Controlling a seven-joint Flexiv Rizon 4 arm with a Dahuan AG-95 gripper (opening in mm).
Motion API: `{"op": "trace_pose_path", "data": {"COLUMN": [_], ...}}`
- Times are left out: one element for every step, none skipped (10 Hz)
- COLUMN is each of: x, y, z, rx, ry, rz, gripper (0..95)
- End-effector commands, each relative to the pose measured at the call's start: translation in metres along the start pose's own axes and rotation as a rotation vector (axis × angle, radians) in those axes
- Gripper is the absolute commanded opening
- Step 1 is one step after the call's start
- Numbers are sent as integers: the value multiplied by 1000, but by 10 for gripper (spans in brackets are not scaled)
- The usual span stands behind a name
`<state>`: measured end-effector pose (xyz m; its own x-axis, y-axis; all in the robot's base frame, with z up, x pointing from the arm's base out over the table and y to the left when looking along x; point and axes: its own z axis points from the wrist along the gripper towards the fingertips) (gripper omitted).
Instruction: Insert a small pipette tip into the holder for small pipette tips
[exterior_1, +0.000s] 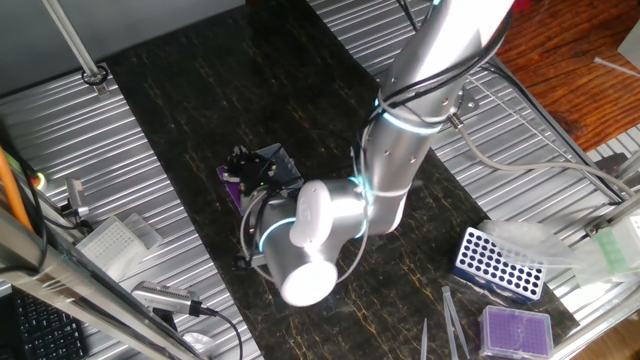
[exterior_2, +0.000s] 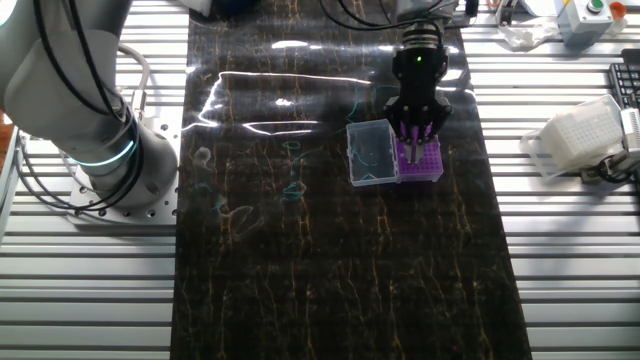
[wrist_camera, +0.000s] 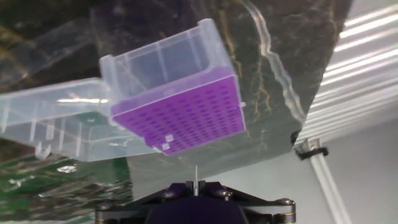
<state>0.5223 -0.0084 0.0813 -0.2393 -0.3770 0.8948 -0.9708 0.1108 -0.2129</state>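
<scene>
Holder (wrist_camera: 186, 112): deep-purple gridded top, clear lid flap open | gripper (wrist_camera: 196, 186) clenched on thin clear tip (wrist_camera: 196, 175)

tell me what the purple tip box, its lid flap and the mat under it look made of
Purple tip box: clear moulded plastic base, opaque matte gridded top. Lid flap: clear glossy plastic; the mat shows through it. Mat: dark, marble-patterned, probably a vinyl sheet; it mirrors the lights.

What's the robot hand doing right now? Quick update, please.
Gripper shut on small pipette tip. Poised above purple tip box, lid flap open. Nothing blocking.
</scene>
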Motion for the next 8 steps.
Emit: {"op": "trace_pose_path", "data": {"x": [4,10,14,17,20,22,26,26], "y": [2,3,4,5,6,8,9,10], "z": [-1,-2,-1,0,2,4,5,6], "rx": [37,55,75,84,92,100,107,111], "ry": [-39,-50,-51,-52,-55,-56,-54,-47], "rz": [-79,-117,-155,-169,-179,-187,-198,-205], "gripper": [0,0,0,0,0,0,0,0]}}
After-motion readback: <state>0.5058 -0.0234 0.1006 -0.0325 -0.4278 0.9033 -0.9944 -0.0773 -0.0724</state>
